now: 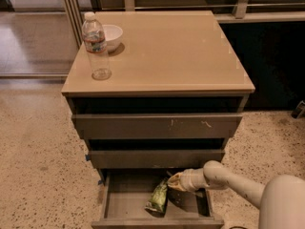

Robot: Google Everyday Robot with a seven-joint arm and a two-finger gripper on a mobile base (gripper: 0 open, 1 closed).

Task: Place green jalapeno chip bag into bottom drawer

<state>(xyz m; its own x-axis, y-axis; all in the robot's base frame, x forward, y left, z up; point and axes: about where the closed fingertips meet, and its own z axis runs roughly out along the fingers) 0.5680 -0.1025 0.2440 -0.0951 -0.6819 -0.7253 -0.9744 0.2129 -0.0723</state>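
One water bottle [95, 46] and one white bowl [111, 35] stand on the three-drawer cabinet [167, 51]. In the open bottom drawer [127, 194] is one green jalapeno chip bag [158, 199], long axis front-to-back, far end angled right at the gripper [174, 182]. I cannot tell whether the gripper is open or holds the bag.

Warm, soft indoor light; dark shadow beneath the gripper [173, 181] in the bottom drawer [125, 194]

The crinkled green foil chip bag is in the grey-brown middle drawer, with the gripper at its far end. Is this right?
No: the camera view shows the crinkled green foil chip bag in the grey-brown bottom drawer, with the gripper at its far end.
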